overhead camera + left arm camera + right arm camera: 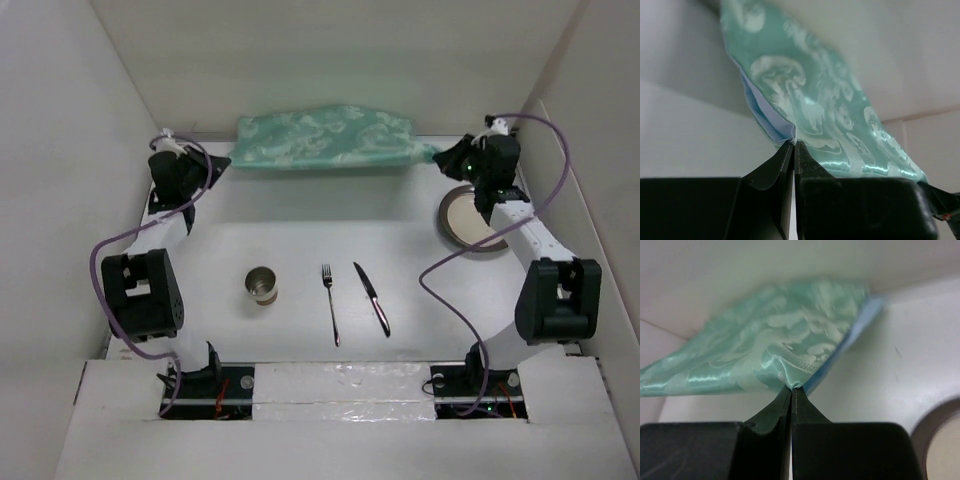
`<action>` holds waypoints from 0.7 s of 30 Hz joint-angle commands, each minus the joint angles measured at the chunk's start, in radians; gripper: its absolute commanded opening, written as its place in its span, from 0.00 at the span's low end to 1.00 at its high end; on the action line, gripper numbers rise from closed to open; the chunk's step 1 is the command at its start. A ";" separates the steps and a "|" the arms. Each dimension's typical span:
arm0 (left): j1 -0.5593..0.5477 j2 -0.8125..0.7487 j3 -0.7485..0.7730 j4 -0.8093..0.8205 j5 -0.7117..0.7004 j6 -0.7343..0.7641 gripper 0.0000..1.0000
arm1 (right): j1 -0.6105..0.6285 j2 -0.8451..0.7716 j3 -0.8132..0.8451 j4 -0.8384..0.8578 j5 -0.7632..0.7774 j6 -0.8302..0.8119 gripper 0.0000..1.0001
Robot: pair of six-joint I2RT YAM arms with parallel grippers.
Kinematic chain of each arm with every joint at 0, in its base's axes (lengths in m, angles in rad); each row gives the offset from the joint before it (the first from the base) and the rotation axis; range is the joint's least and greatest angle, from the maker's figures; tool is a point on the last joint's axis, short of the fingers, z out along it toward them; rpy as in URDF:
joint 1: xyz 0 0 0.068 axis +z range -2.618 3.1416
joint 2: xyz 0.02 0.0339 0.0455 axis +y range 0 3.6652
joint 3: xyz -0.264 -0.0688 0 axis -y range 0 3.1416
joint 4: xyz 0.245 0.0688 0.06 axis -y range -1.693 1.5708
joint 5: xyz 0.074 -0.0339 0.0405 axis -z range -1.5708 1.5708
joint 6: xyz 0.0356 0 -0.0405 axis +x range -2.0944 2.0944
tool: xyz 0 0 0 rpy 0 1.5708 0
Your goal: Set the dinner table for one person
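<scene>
"At the far end of the dinner table (300, 220), I've got the green cloth (325, 137) strung between both arms. The left gripper (793, 145) is pressed together on the cloth's left corner, and the right gripper (791, 387) is pinching the right corner the same way."

"What worries you from here?"

"Each pinch catches only the very tip of a corner. If I bring one arm toward me faster than the other, or pull them apart, I reckon a corner could slide out and the cloth would fall in a heap. Then there's the cup (262, 286), fork (330, 300) and knife (371, 297) in the middle of the table, and the plate (470, 220) close beside my right arm. A sagging cloth dragged across could sweep the cutlery or tip the cup."

"And the table, relative to your grippers?"

"It's below both of them and spreads toward me. The grippers sit up near its far corners by the back wall. I can't tell whether the cloth's lower edge touches the surface."
</scene>
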 commanded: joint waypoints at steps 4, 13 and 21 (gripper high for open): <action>0.002 0.122 -0.247 0.274 0.022 0.013 0.00 | -0.019 0.124 -0.206 0.198 -0.060 0.032 0.00; -0.007 0.139 -0.450 0.432 -0.016 -0.013 0.00 | -0.048 0.152 -0.341 0.172 -0.033 0.017 0.00; -0.039 0.001 -0.604 0.449 -0.104 -0.056 0.00 | -0.088 0.127 -0.462 0.181 -0.021 0.041 0.00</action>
